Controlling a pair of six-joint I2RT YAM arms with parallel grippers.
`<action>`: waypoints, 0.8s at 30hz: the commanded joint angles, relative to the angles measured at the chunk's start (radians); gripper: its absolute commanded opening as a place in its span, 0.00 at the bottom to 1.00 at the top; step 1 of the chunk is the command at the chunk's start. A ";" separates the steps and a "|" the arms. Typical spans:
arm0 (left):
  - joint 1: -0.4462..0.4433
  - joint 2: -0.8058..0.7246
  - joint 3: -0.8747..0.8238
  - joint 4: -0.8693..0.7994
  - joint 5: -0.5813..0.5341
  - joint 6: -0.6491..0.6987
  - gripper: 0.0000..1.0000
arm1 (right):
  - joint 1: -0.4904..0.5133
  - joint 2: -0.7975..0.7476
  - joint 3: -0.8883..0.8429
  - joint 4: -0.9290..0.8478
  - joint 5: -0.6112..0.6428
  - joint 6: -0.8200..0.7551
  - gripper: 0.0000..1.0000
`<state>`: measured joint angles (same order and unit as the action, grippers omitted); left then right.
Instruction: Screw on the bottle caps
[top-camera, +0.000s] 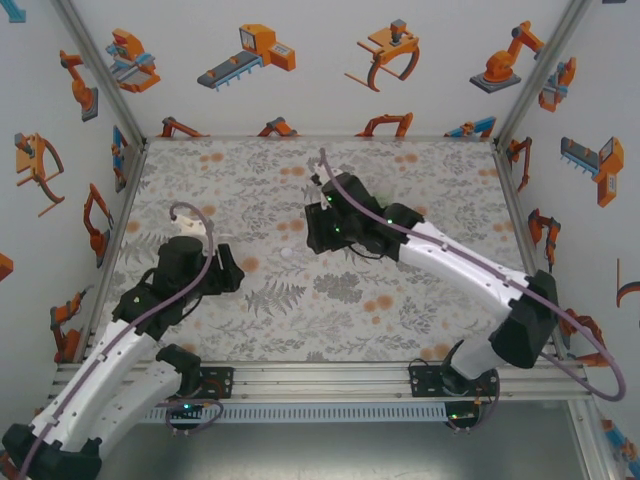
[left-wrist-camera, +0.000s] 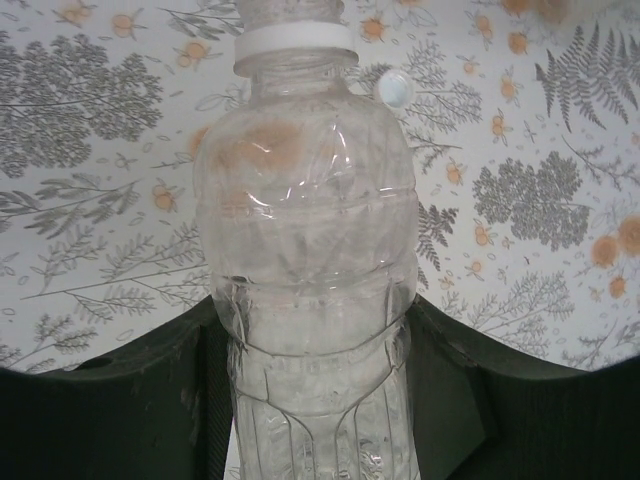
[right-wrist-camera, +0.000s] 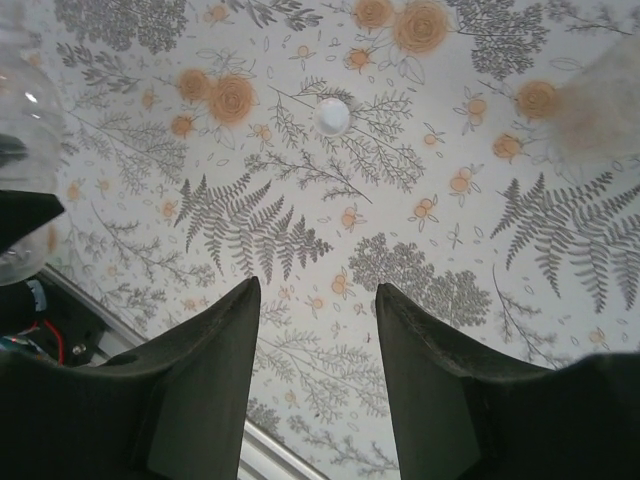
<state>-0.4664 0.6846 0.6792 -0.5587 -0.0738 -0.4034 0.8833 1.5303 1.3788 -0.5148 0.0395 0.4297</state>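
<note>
Lying alone on the floral tabletop (top-camera: 400, 180), a small white cap (top-camera: 290, 253) sits between the two arms in the top view. The left tool (top-camera: 226, 268) is to the left of the cap and slightly nearer the arm bases, close to it but not touching. The right tool (top-camera: 312, 232) is just to the right of the cap and a little farther back, its tip pointing towards it. From this height it is not possible to tell how either tool's jaws stand.

In the left wrist view, the left tool (left-wrist-camera: 315, 320) is clamped on a clear bottle (left-wrist-camera: 305, 200), and the dark fingers (left-wrist-camera: 120, 410) press its lower body from both sides. The bottle runs away from the camera, with its white collar (left-wrist-camera: 295, 45) near the top edge and its mouth cut off by the frame. The white cap (left-wrist-camera: 396, 88) lies on the tabletop (left-wrist-camera: 560, 300) just to the right of that collar, apart from the bottle.

In the right wrist view, the right tool (right-wrist-camera: 315, 300) has its fingers (right-wrist-camera: 200, 390) spread apart, with only patterned tabletop (right-wrist-camera: 300, 230) seen between them. The white cap (right-wrist-camera: 331, 117) lies beyond the fingertips, roughly in line with the gap and clear of both fingers. Left of the cap, at the frame's edge, a curved piece of clear plastic (right-wrist-camera: 20, 120) shows, too blurred to name. Right of the cap, a pale blurred shape (right-wrist-camera: 600, 100) sits in the upper corner.
</note>
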 joint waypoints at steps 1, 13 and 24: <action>0.113 0.016 0.037 -0.011 0.217 0.123 0.04 | 0.024 0.085 0.051 0.044 0.052 -0.021 0.47; 0.322 0.061 0.077 0.062 0.461 0.293 0.09 | 0.043 0.418 0.171 0.121 0.066 -0.040 0.48; 0.362 0.024 0.066 0.073 0.479 0.298 0.11 | 0.043 0.624 0.319 0.104 0.084 -0.051 0.49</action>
<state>-0.1112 0.7193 0.7319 -0.5083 0.3782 -0.1360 0.9237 2.1323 1.6508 -0.4099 0.0994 0.3923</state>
